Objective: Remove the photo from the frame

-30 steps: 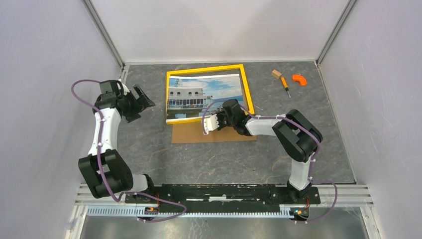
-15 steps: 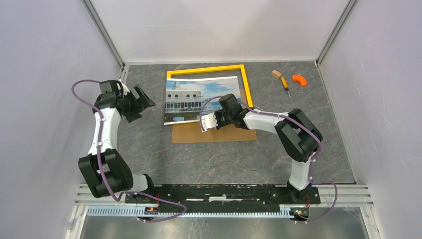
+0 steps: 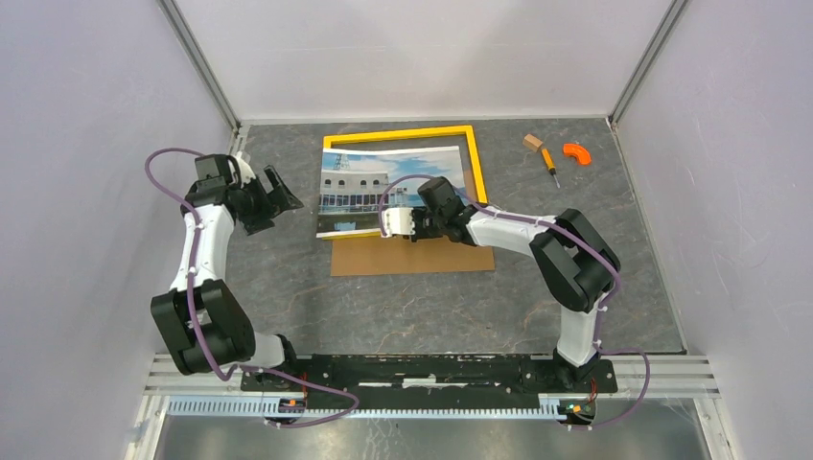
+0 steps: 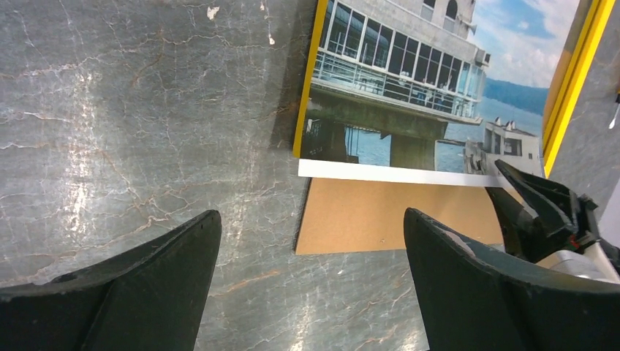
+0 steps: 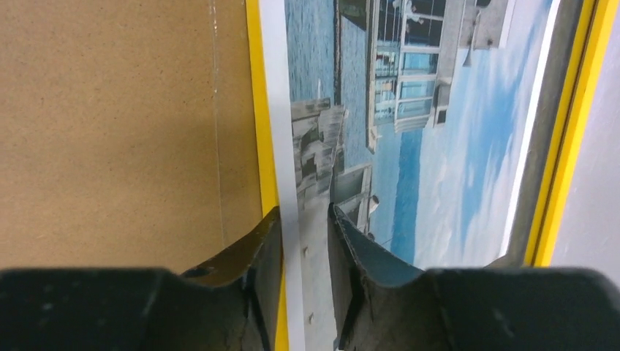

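Note:
The photo (image 3: 383, 187), a white building against blue sky and water, lies face up and skewed over the yellow frame (image 3: 398, 133). Its white near edge (image 5: 276, 110) lies over the frame's near border, short of the brown board. My right gripper (image 3: 401, 228) stands over that edge, and in the right wrist view the right gripper (image 5: 303, 212) is open a little, with the print's border flat in the narrow gap. My left gripper (image 3: 288, 190) hovers left of the frame. In its wrist view the left gripper (image 4: 313, 219) is wide open over bare table, holding nothing.
A brown fibreboard panel (image 3: 412, 257) lies flat just near of the frame. At the back right sit a small wooden block (image 3: 530, 142), an orange-handled screwdriver (image 3: 549, 163) and an orange curved piece (image 3: 575, 151). Enclosure walls stand left, right and behind.
The photo has slid left and toward me, out of square with the frame. My right gripper moved left with it and its jaws have parted slightly. The left arm barely shifted.

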Robot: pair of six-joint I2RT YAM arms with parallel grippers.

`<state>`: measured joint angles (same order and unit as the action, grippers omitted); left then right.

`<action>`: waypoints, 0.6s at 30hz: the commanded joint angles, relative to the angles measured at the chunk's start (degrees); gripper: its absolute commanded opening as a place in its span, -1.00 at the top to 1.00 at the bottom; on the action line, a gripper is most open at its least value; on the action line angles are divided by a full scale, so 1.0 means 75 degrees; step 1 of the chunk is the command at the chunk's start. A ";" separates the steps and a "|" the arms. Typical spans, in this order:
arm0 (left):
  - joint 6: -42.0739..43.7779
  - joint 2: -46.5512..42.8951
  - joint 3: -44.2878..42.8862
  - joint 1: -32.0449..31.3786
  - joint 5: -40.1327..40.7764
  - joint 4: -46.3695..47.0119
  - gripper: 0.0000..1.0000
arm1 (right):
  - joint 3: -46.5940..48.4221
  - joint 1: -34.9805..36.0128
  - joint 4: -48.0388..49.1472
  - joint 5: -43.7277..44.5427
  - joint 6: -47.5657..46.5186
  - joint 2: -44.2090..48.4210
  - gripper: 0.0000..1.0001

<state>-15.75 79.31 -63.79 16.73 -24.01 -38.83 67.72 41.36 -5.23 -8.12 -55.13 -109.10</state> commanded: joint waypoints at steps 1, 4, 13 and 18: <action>0.0881 0.0280 -0.0307 -0.0124 0.0188 0.0142 -1.00 | -0.0200 -0.0034 -0.1561 -0.0040 0.0846 0.0151 0.21; 0.1094 0.0728 -0.0559 -0.0347 0.0354 0.0106 -1.00 | -0.0322 -0.0044 -0.1627 0.0108 0.0977 0.0411 -0.10; 0.0673 0.2266 -0.1513 -0.0664 0.0105 0.0753 -1.00 | 0.0989 -0.0787 -0.2966 -0.1097 0.2204 0.1269 -0.65; 0.0510 0.3447 -0.2604 -0.0836 -0.0002 0.0862 -1.00 | 0.2095 -0.1724 -0.3419 -0.1819 0.3541 0.0954 -0.72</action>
<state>-10.83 100.44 -76.58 11.46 -22.83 -35.81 76.51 33.26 -27.75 -15.77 -38.87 -103.00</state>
